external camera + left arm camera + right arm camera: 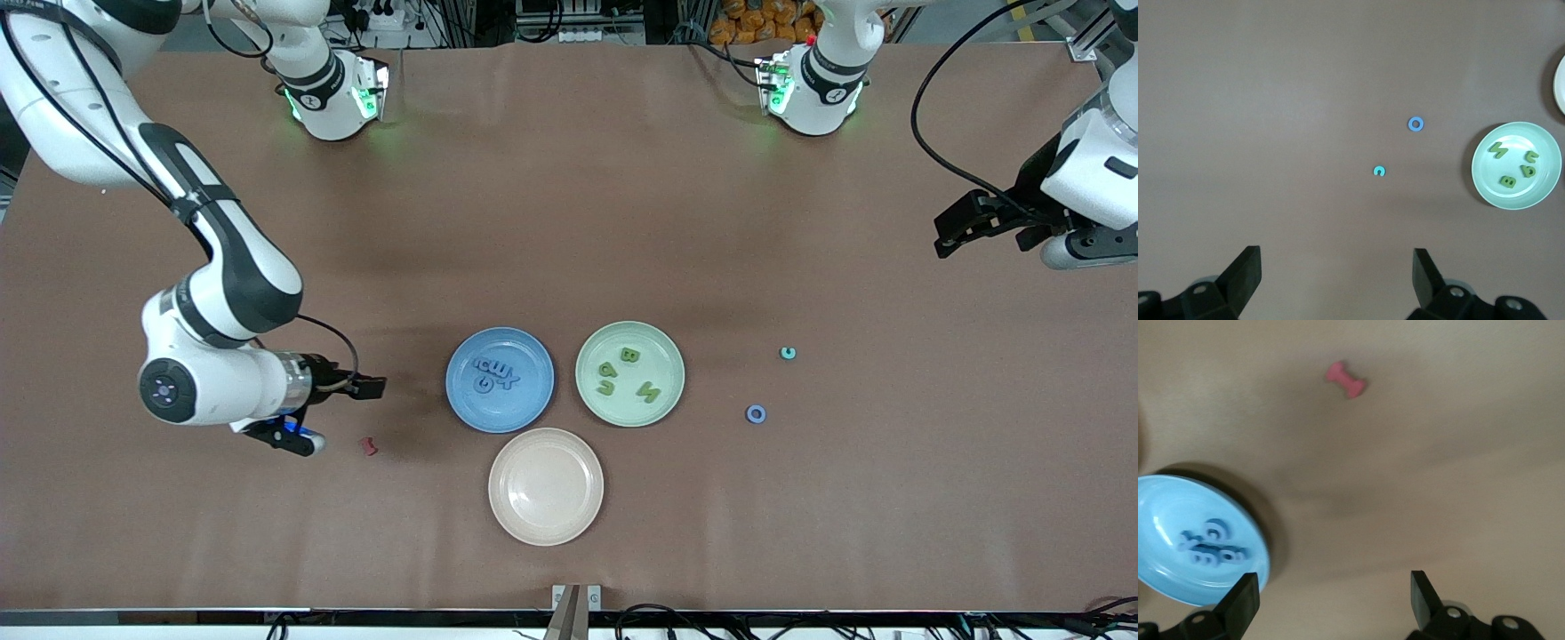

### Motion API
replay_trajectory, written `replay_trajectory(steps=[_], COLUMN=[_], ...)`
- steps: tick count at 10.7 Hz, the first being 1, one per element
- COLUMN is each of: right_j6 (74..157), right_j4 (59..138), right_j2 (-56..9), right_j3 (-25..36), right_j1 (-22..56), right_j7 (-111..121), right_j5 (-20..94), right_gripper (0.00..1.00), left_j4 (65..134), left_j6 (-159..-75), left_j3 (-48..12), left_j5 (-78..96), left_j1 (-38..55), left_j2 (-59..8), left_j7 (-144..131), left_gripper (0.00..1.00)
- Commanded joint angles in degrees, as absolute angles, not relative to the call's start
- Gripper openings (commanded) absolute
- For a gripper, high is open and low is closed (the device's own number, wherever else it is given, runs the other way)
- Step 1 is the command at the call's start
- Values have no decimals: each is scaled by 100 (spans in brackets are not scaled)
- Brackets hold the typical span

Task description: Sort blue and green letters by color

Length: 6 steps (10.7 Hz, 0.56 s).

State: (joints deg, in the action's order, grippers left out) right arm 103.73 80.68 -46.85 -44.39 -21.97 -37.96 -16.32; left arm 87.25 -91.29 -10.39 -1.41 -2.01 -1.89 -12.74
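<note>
Several blue letters [494,374] [1209,545] lie in the blue plate [462,404] [1245,520]. Several green letters [629,356] [1507,180] lie in the green plate [669,400] [1485,183]. A blue O [756,413] [1415,123] lies on the bare table toward the left arm's end, nearer the front camera than a small teal letter [788,353] [1379,171]. My right gripper [333,414] [1335,593] is open and empty over the table beside the blue plate. My left gripper [987,236] [1337,267] waits open and empty over the table at the left arm's end.
An empty beige plate [545,524] [1561,83] sits nearer the front camera than the two other plates. A small dark red letter [367,446] [1346,380] lies on the table close to the right gripper.
</note>
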Motion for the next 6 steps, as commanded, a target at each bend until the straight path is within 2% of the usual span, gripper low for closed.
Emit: replay_trajectory(steps=[1,3,6], right_j6=[10134,10108,10098], right_j4=[8261,8323,8953], right_j2=[-3563,-3140,-2227], right_j3=[-2943,-1615,-153], right_j1=[-1324,-653,217], right_j7=[-2668,-1536,-495], right_j5=[-1348,-225,280], right_gripper=[100,100,100], left_j4=[8657,8657,8657], left_j6=[-8930,-8895,-8780], left_j3=[-984,-993,-976], left_j5=[-96,-114,-123], left_j1=[-237,-263,-255], left_j2=[-150,-123,-132], left_j7=[-1064,-1002,-581], left_gripper=[100,100,100])
